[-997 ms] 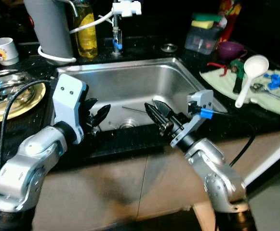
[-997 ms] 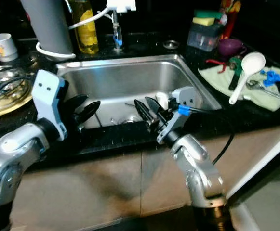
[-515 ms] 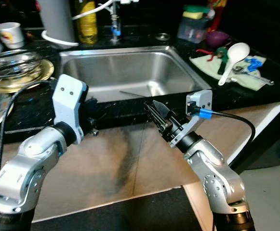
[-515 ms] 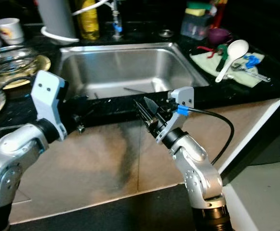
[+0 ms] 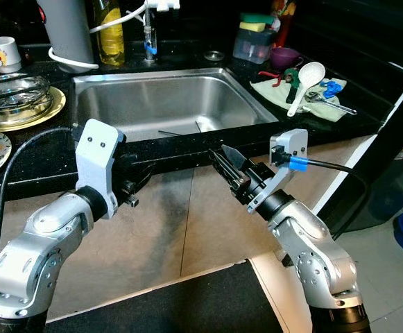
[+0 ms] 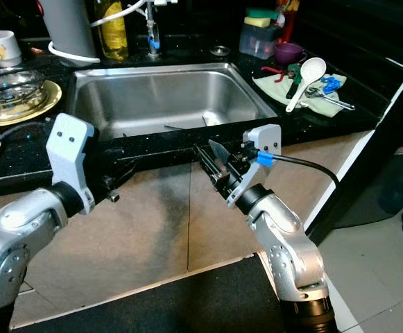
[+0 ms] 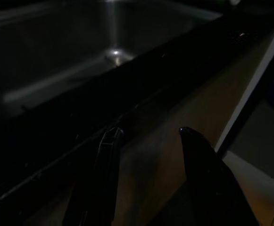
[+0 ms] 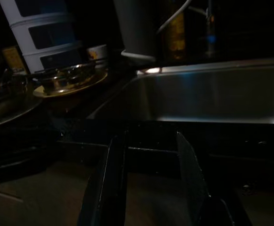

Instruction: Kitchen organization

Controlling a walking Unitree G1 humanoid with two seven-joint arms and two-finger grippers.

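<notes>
Both grippers, left [image 5: 137, 182] and right [image 5: 230, 168], are held open and empty before the sink [image 5: 239, 97]; the black counter edge [image 5: 180, 149] could be struck if they are advanced low.

Home kitchen: steel sink [image 5: 125, 104], black counter [image 5: 28, 152], dishes [image 5: 10, 97].

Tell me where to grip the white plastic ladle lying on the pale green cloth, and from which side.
Grip the white plastic ladle by the middle of its long handle, coming down from above. It lies flat on the pale green cloth, bowl at the far end, with tools close alongside; the slim handle suits the right gripper, now open before the counter edge.
</notes>
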